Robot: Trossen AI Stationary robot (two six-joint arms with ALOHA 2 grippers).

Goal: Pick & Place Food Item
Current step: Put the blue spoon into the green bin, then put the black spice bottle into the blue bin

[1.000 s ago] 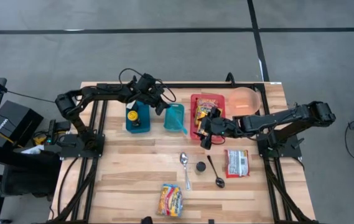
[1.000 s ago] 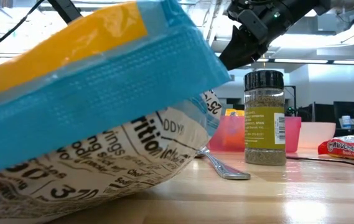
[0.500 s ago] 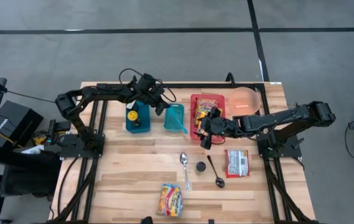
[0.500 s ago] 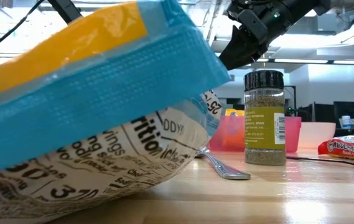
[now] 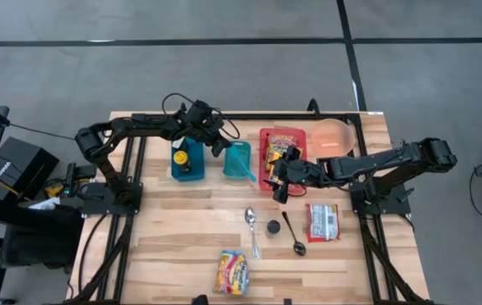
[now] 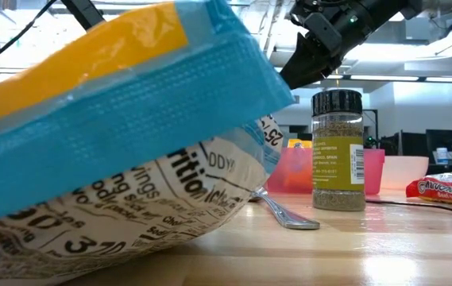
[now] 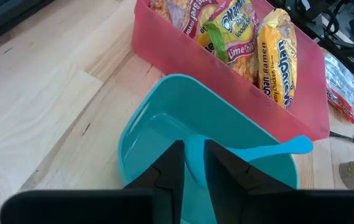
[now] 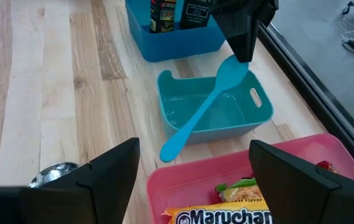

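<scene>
Wooden table. Left claw narrow, pinching blue spoon bowl over teal bin near far edge. Right claw wide, empty, over red bin. Only left wrist view reads "Ramen" on noodle packs; low view blocked by a "Nutrition" bag.

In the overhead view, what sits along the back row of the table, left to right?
Blue bin → teal bin holding a teal spoon → red bin of ramen packs → pink bowl.
</scene>
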